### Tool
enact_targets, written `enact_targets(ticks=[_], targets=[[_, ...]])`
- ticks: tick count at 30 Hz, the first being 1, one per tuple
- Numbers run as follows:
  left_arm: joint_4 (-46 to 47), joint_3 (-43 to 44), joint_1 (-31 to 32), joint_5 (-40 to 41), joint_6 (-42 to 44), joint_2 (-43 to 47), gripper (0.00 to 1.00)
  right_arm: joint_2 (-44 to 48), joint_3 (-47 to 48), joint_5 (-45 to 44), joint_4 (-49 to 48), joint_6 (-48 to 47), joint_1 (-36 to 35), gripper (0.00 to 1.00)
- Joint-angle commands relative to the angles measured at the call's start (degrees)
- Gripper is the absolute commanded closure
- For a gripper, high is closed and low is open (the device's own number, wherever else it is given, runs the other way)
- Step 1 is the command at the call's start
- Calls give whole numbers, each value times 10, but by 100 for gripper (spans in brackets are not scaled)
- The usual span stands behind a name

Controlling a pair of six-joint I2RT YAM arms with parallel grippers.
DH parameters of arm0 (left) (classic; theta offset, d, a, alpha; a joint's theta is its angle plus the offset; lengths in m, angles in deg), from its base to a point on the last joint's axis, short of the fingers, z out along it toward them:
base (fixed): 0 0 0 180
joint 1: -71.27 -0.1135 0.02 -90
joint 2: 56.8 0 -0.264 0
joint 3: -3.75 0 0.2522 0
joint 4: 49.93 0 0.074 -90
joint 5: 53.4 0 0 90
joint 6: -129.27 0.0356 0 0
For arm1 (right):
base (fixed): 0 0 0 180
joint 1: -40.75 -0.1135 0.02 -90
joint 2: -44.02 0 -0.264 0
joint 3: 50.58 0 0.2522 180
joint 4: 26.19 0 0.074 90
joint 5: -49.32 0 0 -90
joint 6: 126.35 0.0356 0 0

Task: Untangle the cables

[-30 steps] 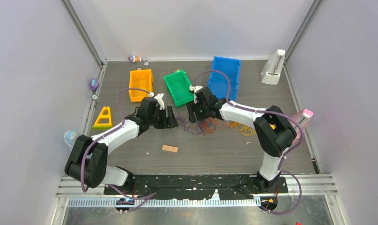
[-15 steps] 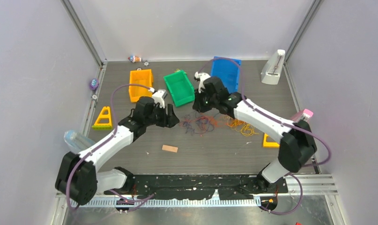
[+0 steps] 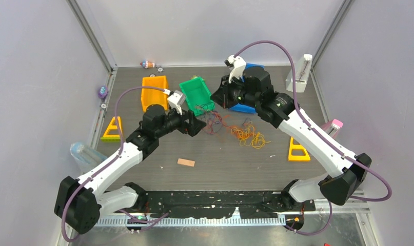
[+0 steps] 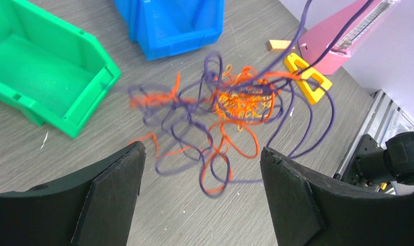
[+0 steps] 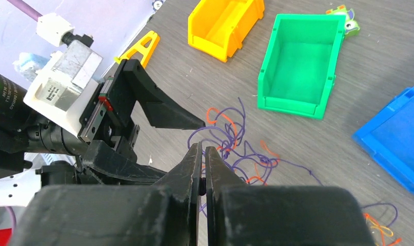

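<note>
Tangle of purple and orange cables (image 4: 215, 123): left-hand loops blurred in the left wrist view.
Blue plastic bin (image 5: 394, 138): cropped at the right wrist view's edge; from above, mostly behind the right arm (image 3: 307, 130).
Green plastic bin (image 4: 40, 72): cut off at the left wrist view's left edge.

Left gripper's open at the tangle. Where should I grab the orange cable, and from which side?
Take the loose orange loop nearest the left gripper, coming straight in with jaws astride it. It lies clear of the dense orange knot, so fewer purple strands should get caught.
</note>
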Motion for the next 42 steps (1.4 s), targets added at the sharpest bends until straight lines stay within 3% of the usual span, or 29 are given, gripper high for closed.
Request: enact_targets(ticks=[1,7,14,20,26,29,34,38,42], targets=[[78,33,8,0,1,1,16,9,22,29,7,17,-1,95],[127,4,14,51,-21,28,15,8,9,40,-8,32,-2,95],[147,28,36,89,-17,-14,15,7,7,69,-22,47,-2,95],[155,65,53,113,-16,-108,17,10,28,83,-27,57,-2,95],[191,48,95,94,-72,-219,22,-8,152,41,13,46,1,95],[246,21,120,82,-111,-272,31,-16,222,21,19,51,12,95],[314,-4,122,75,-161,-336,62,-26,300,3,22,75,48,95],[307,-13,122,88,-165,-353,99,-38,372,-1,36,90,87,95],[314,-35,122,97,-172,-349,100,-43,406,-1,41,95,121,95]])
